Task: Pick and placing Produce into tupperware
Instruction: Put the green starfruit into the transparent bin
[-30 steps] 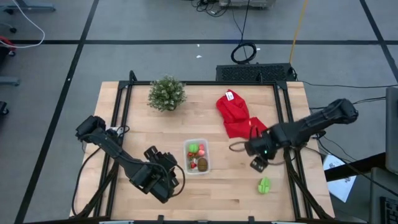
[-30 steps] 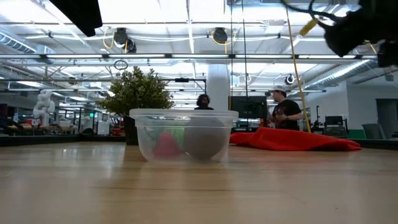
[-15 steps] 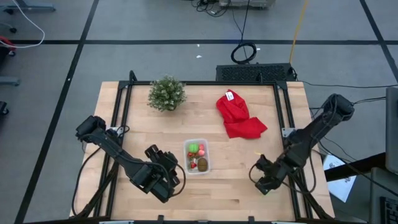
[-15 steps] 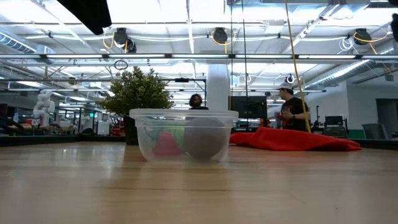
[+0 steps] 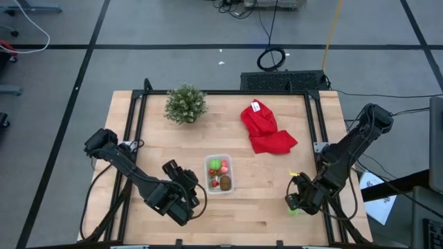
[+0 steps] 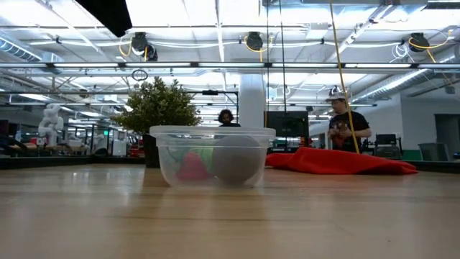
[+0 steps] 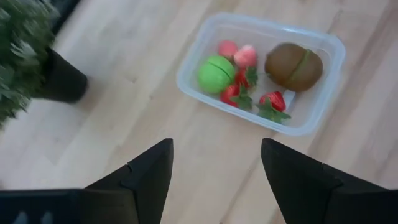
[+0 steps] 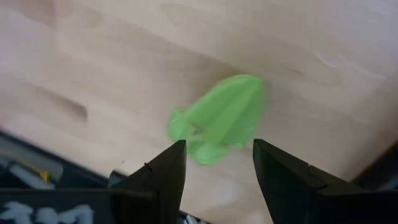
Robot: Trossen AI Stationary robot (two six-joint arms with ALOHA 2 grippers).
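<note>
In the high view the right gripper [image 5: 299,202] hides nearly all of the green piece [image 8: 219,118] beneath it

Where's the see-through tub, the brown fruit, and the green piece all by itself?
Clear plastic rectangular tub [image 7: 332,48]: left wrist view, rim corner.
Brown oval fruit [image 7: 293,65]: left wrist view, its middle.
Lone bright green toy piece [image 8: 225,115]: right wrist view, its middle.

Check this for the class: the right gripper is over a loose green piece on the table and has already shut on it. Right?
Not quite. The right gripper is over the green piece, but it is open: the right wrist view shows the fingers apart, the piece lying on the table ahead of them.
</note>
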